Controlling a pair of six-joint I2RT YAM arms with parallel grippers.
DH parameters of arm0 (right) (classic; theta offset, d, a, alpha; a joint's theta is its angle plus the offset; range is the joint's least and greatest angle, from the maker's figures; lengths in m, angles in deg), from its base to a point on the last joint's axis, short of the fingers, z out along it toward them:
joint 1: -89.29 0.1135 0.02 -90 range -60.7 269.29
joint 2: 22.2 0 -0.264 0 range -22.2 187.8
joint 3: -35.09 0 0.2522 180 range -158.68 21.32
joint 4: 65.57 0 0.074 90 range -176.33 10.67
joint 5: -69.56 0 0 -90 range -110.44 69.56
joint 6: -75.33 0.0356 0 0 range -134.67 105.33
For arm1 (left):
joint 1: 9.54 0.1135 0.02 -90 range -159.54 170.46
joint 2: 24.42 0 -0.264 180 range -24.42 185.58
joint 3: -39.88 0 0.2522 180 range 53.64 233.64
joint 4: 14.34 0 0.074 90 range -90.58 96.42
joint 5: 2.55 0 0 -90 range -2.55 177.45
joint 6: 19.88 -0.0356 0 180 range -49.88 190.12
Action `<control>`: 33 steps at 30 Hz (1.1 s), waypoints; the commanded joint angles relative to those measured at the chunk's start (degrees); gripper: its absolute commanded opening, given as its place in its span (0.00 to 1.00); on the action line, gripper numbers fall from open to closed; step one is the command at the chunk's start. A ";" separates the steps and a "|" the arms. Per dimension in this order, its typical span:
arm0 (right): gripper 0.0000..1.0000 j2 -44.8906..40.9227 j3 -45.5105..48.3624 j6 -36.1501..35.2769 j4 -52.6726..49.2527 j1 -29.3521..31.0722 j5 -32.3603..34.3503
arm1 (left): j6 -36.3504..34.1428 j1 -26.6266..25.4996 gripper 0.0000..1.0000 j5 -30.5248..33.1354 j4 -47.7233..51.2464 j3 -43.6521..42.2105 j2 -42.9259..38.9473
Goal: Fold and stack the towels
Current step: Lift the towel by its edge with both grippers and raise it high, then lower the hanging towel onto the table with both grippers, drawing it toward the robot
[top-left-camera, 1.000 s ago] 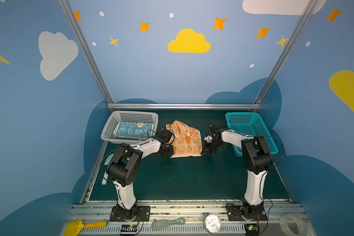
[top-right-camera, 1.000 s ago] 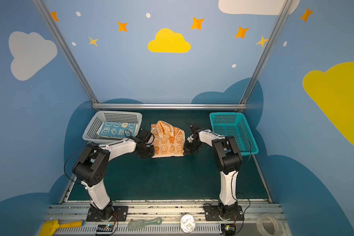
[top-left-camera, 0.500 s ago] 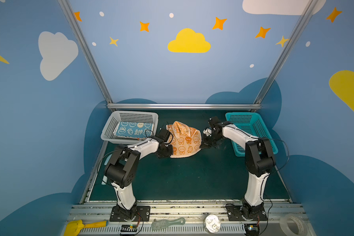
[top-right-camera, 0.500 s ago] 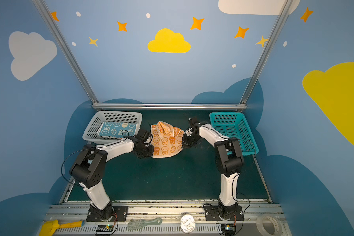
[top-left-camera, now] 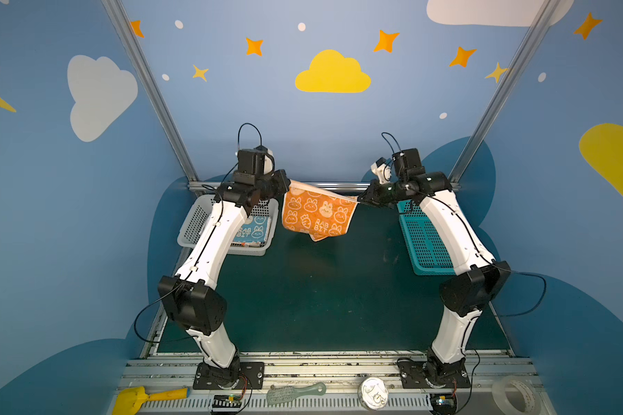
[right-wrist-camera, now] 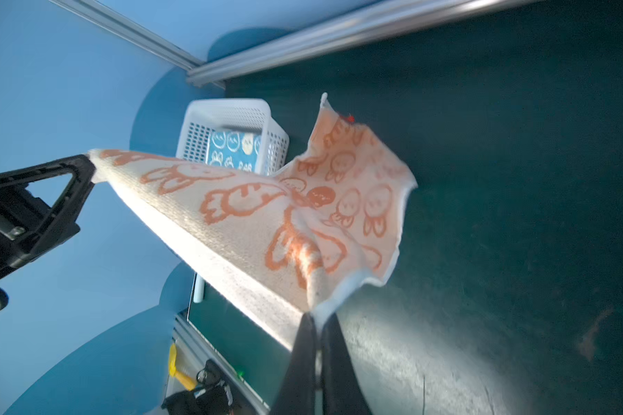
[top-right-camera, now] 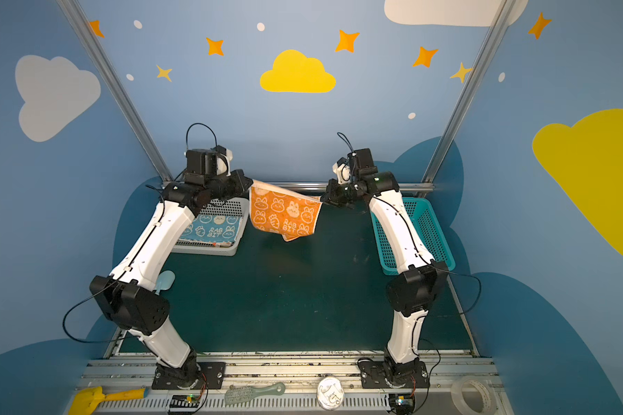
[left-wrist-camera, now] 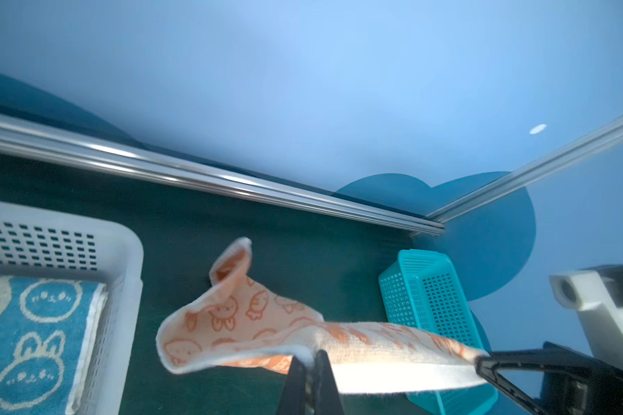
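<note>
An orange towel [top-left-camera: 315, 213] [top-right-camera: 283, 213] with rabbit prints hangs in the air above the green mat, pulled taut along its top edge. My left gripper [top-left-camera: 286, 183] [top-right-camera: 249, 185] is shut on its left top corner. My right gripper [top-left-camera: 360, 199] [top-right-camera: 322, 201] is shut on the right top corner. In the left wrist view the jaws [left-wrist-camera: 312, 359] pinch the towel's white hem [left-wrist-camera: 392, 377]. In the right wrist view the jaws [right-wrist-camera: 317, 318] pinch the other corner of the cloth [right-wrist-camera: 267, 215]. A folded blue towel [top-left-camera: 254, 230] [top-right-camera: 213, 230] lies in the white basket.
The white basket [top-left-camera: 195, 222] [top-right-camera: 240, 222] stands at the back left under my left arm. An empty teal basket [top-left-camera: 425, 244] [top-right-camera: 428, 230] stands at the back right. A metal rail [top-left-camera: 331, 186] runs along the back. A yellow scoop [top-left-camera: 141, 397], a brush and a tape roll [top-left-camera: 515, 393] lie on the front ledge.
Both arms have risen from the mat, lifting the orange towel and pulling it out flat between them. The left gripper has shut on its corner.
</note>
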 commanded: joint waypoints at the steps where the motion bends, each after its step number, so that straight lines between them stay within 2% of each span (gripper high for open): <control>1: 0.00 -5.20 -0.34 -0.23 3.64 -0.75 1.54 | -1.79 0.63 0.03 -0.61 6.28 9.70 3.21; 3: 0.00 -7.37 -1.04 -0.78 6.24 -0.99 1.67 | -2.25 0.64 0.03 -1.06 9.22 17.18 5.52; 6: 0.00 -7.88 -6.74 -2.68 2.75 -1.29 1.96 | -2.48 0.57 0.03 -1.85 13.62 26.10 7.96; 9: 0.00 -9.95 -9.02 -4.50 0.94 -1.29 1.24 | -2.32 0.32 0.03 -1.84 14.74 28.30 6.64; 12: 0.00 -14.36 -7.29 -6.04 1.01 -1.29 1.47 | -2.40 -0.18 0.03 -1.84 14.40 25.61 2.04; 18: 0.00 -26.59 1.42 -8.43 3.64 -1.30 0.91 | -1.99 -3.43 0.03 0.79 10.46 12.81 -12.73; 24: 0.00 -36.97 9.29 -8.29 6.95 -1.28 0.45 | 2.75 -7.66 0.03 3.35 6.93 2.76 -25.25; 28: 0.00 -36.55 8.72 -7.32 6.27 -1.36 1.44 | 4.10 -7.78 0.03 2.66 7.04 1.79 -25.88; 33: 0.00 -30.40 8.40 -5.14 6.19 -1.49 1.78 | 2.43 -5.78 0.03 2.31 8.82 3.00 -19.65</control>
